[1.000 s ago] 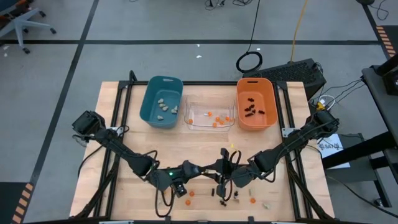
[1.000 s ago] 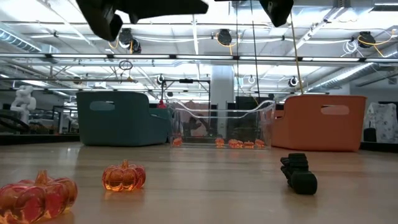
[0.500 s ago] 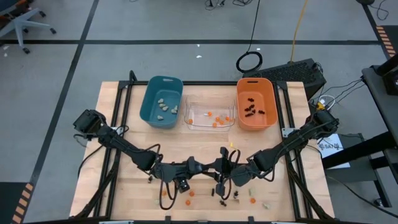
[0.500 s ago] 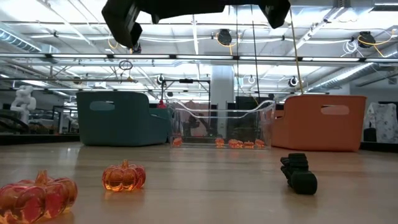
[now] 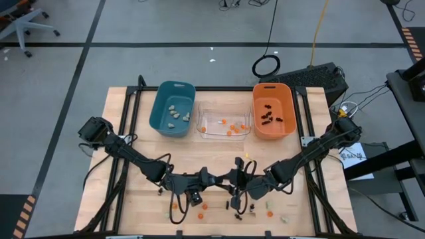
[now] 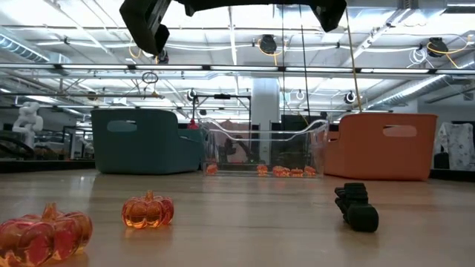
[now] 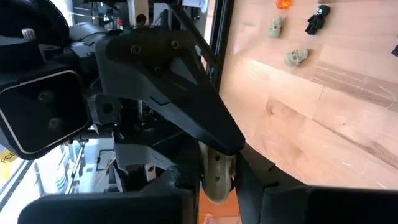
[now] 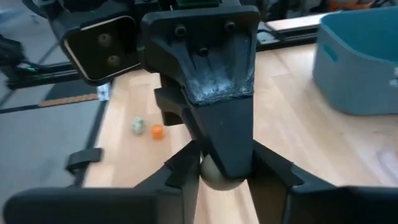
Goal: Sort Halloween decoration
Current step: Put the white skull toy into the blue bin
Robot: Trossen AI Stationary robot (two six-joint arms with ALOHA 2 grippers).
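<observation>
My two grippers meet nose to nose above the table's near middle, the left gripper [image 5: 224, 178] coming from the left and the right gripper [image 5: 240, 178] from the right. Both are shut on one pale beige lump [image 7: 217, 177], which also shows in the right wrist view [image 8: 217, 175]. On the wood below lie loose trinkets: orange pumpkins [image 6: 147, 211] [image 6: 41, 233], a black spidery one [image 6: 356, 208], and pale lumps [image 7: 296, 57]. My left gripper pinches the pale lump's sides [image 7: 210, 186] between its two fingers, coming level from the table's left. The lump is clear of the table. My right gripper has the same lump [image 8: 206, 180] between its two fingers, level from the table's right, crosswise to the left gripper's fingers [image 8: 221, 124].
Along the far side stand a teal bin [image 5: 172, 108] with pale lumps, a clear bin [image 5: 224, 121] with orange ones and an orange bin [image 5: 273, 111] with black ones. More trinkets [image 5: 201, 216] [image 5: 270, 214] lie near the front edge under the arms.
My left gripper has gone toward the table's right, up to my right gripper, which has kept its place with the pale lump.
</observation>
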